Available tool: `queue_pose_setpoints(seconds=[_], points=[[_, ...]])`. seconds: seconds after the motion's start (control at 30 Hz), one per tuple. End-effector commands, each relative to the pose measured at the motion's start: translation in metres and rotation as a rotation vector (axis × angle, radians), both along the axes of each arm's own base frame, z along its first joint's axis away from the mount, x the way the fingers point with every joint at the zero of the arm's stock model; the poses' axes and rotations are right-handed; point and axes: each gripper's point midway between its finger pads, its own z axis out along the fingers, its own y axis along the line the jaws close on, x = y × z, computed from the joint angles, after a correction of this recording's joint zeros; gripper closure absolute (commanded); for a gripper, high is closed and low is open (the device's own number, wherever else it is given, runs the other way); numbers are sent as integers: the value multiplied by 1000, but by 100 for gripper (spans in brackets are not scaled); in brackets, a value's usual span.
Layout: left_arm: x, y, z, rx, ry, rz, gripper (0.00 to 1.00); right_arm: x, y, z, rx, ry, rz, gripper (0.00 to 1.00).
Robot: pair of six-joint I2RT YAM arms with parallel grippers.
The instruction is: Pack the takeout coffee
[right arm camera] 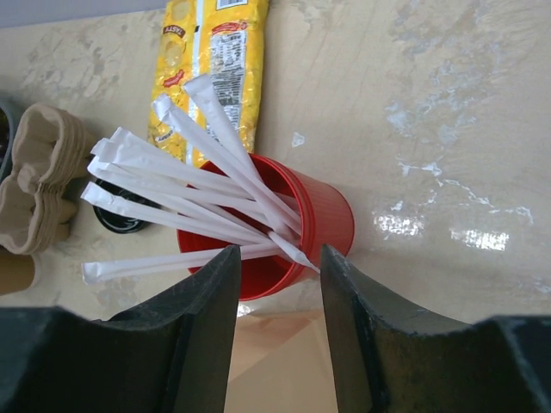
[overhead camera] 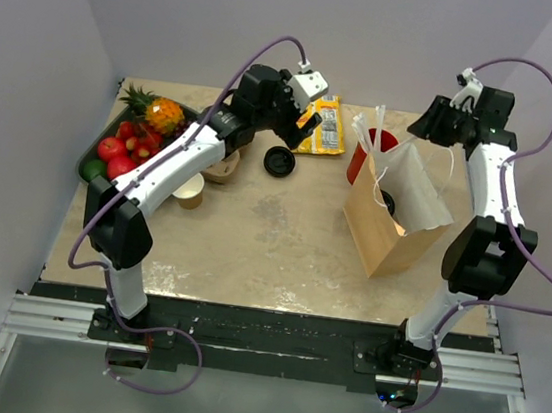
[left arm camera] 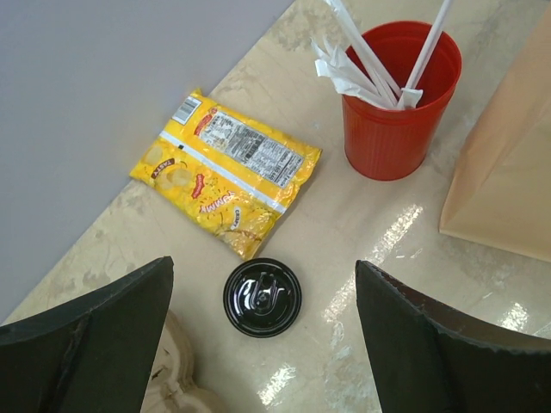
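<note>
My left end effector point(left arm camera: 265, 280) hangs wide open, empty, over a loose black lid point(left arm camera: 262, 297). My right end effector point(right arm camera: 278, 256), half open, flanks a wrapped straw point(right arm camera: 251, 172) at its tip. The takeout coffee point(overhead camera: 387, 201) sits inside the paper bag point(overhead camera: 378, 234).

Glossy black plastic lid point(left arm camera: 262, 297); ribbed red cup point(left arm camera: 396, 112), probably plastic.

We have two arms, the left arm point(overhead camera: 175, 164) and the right arm point(overhead camera: 487, 182), each in white shells with black joints and a black base point(overhead camera: 125, 326). A purple cable point(overhead camera: 240, 73) loops along each. The left gripper point(left arm camera: 263, 267) and right gripper point(right arm camera: 280, 251) carry broad matte black fingers point(left arm camera: 95, 335) with rough edges.
</note>
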Motion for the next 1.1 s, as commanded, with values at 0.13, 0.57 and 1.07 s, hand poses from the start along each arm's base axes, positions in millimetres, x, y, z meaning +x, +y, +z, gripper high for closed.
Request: queue_pose_setpoints(seconds=[0.13, 0.57, 1.07], points=[[11, 6, 21, 11, -53, 13, 9, 4, 7, 4, 66, -29, 4, 54], [12, 11, 26, 2, -61, 35, 10, 9, -3, 26, 2, -123, -26, 48], [11, 15, 22, 31, -57, 40, 10, 8, 6, -7, 73, -27, -1, 82]])
